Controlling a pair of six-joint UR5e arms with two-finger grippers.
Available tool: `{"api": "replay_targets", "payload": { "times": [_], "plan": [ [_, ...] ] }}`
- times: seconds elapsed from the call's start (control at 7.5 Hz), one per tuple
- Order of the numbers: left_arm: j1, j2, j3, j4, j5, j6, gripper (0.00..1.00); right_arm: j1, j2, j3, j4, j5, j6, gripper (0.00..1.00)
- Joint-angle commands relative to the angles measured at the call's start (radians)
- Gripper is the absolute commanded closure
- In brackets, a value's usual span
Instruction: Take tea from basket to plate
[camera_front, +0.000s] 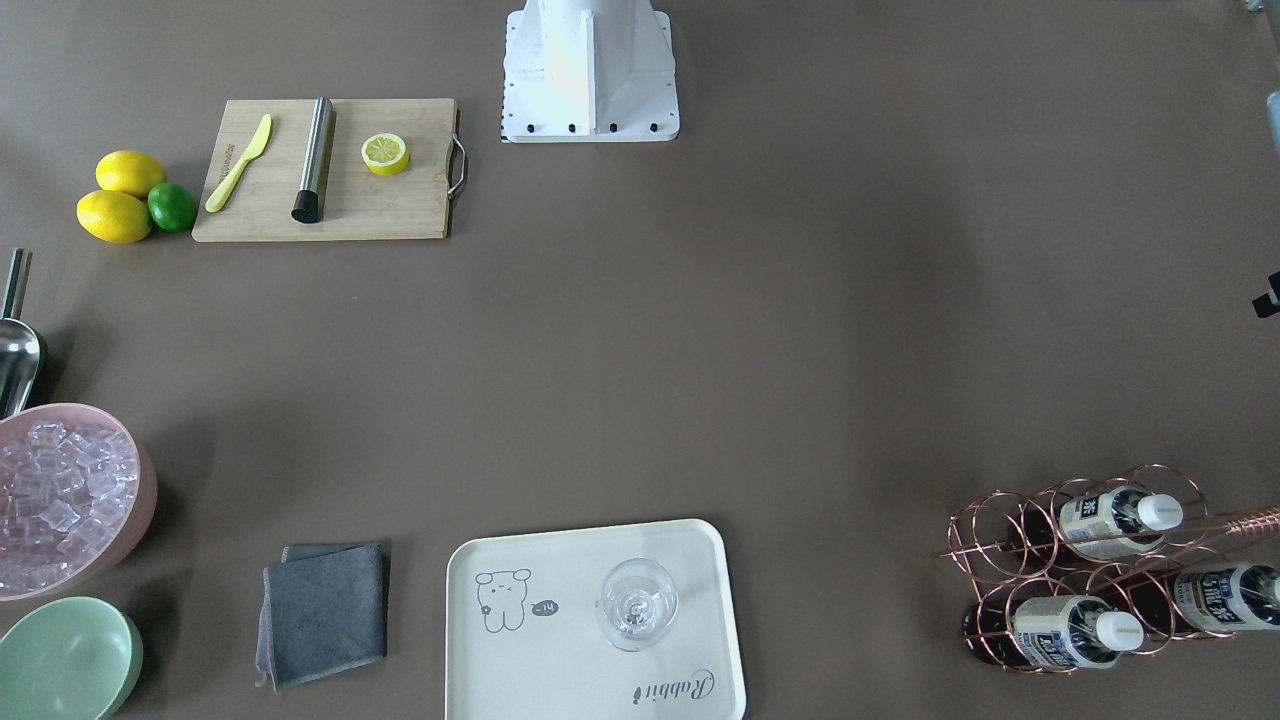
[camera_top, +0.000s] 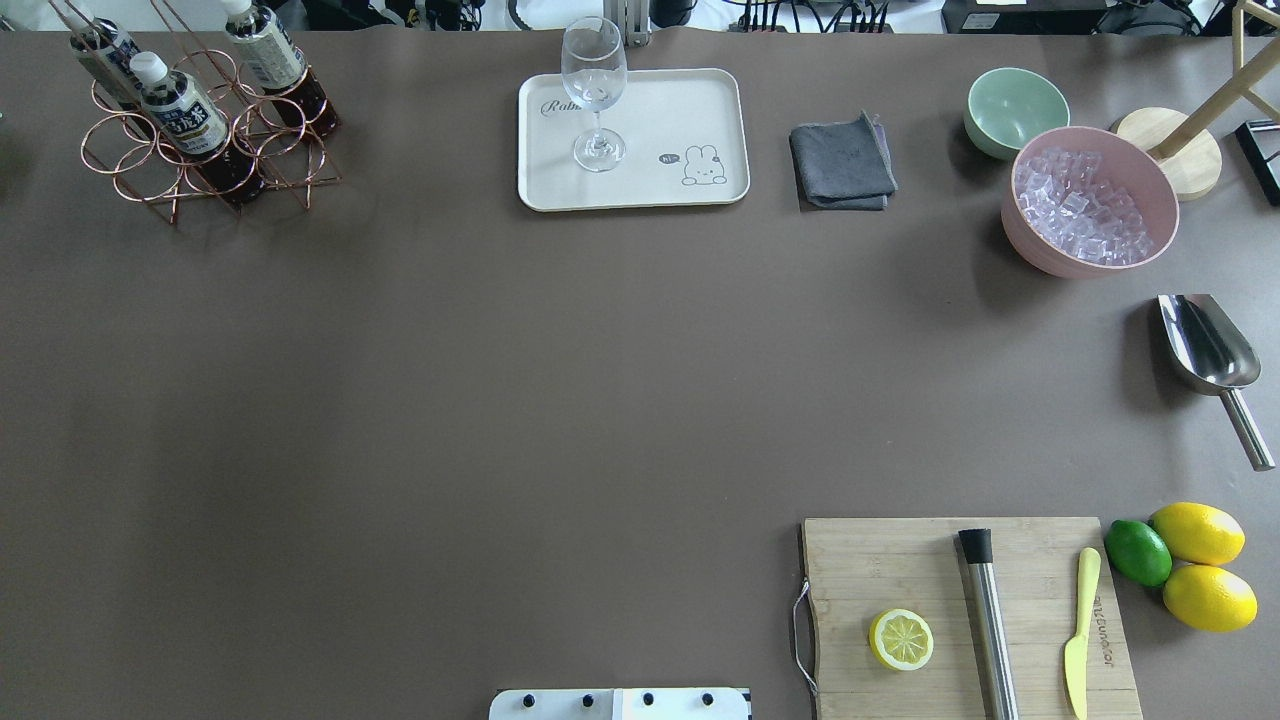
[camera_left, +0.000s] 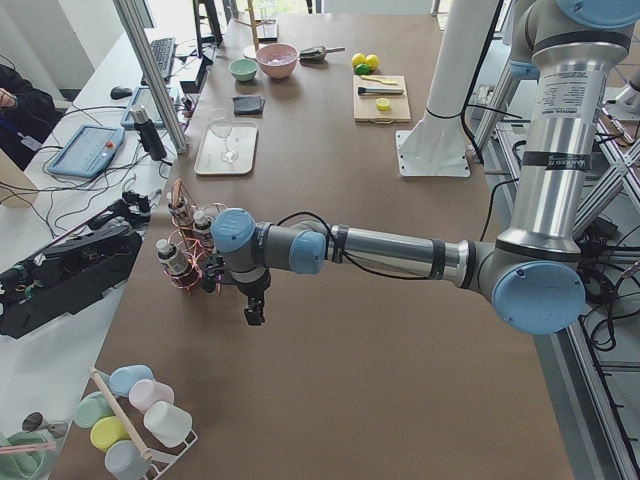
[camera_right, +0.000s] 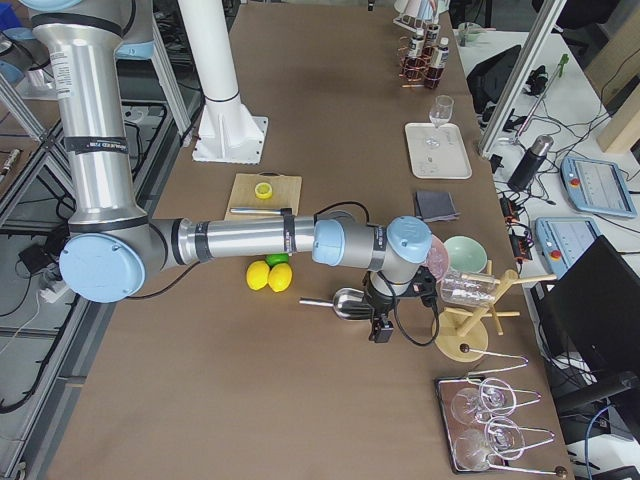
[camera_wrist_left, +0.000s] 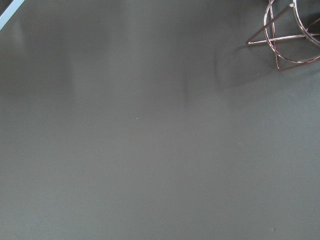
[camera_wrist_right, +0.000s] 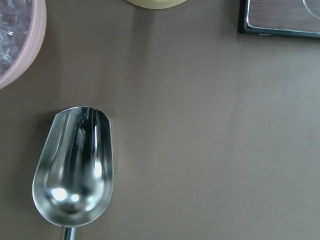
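Plainly, the left gripper (camera_left: 255, 314) hangs over bare table (camera_wrist_left: 150, 150), touching nothing visible. How far its jaws stand apart cannot be told. Just beside it sits the basket (camera_top: 118, 152), holding the tea (camera_top: 183, 115) upright with two like bottles. Well beyond the basket lies the plate (camera_top: 680, 110), with a stemmed glass (camera_top: 594, 75) on it. The right gripper (camera_right: 381, 330) hovers by a metal scoop (camera_wrist_right: 75, 160) — its state likewise cannot be told.
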Motion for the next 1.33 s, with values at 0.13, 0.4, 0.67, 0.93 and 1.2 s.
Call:
{"api": "replay_targets", "payload": {
  "times": [0.13,0.4,0.67,0.93,1.2],
  "plan": [
    [0.0,0.013,-0.001,0.003,-0.003,0.0,0.02,-0.001,-0.001,0.0,-0.002,0.005,0.013,0.0],
    [0.0,0.013,0.0,0.005,0.004,0.0,0.02,-0.001,-0.001,-0.002,-0.002,0.007,0.014,0.0],
    [0.0,0.002,0.0,0.005,0.004,-0.009,0.02,0.009,0.001,0.003,-0.005,0.01,0.052,0.0],
    [0.0,0.003,-0.006,0.006,0.004,-0.007,0.02,0.024,-0.011,0.001,-0.002,0.045,0.097,0.0],
    [0.0,0.003,-0.004,0.006,0.004,-0.007,0.02,0.03,-0.012,0.003,-0.002,0.045,0.097,0.0]
  ]
}}
